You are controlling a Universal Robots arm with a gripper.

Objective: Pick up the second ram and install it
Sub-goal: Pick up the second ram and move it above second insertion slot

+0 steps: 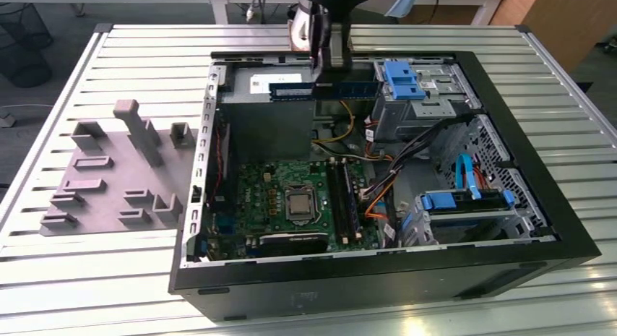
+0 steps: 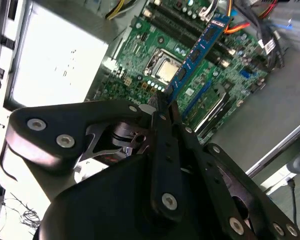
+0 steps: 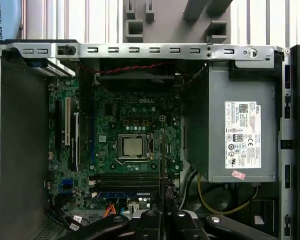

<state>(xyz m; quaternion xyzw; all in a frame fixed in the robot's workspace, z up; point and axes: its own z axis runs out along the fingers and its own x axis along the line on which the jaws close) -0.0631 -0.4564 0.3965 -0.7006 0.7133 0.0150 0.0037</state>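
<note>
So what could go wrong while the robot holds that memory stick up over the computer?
The hand pinches the memory stick by one thin edge above the green board; it might slip and fall on it. The empty slots are narrow and lie right beside what looks like a fitted stick, so a crooked push could miss or bump it. The orange wires nearby could snag.

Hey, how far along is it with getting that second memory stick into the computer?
Done: the second ram is picked up and clamped in the gripper. In hand: it hangs on edge, up over the open case, clear of the motherboard. Left: it is not seated in any of the memory slots yet.
</note>
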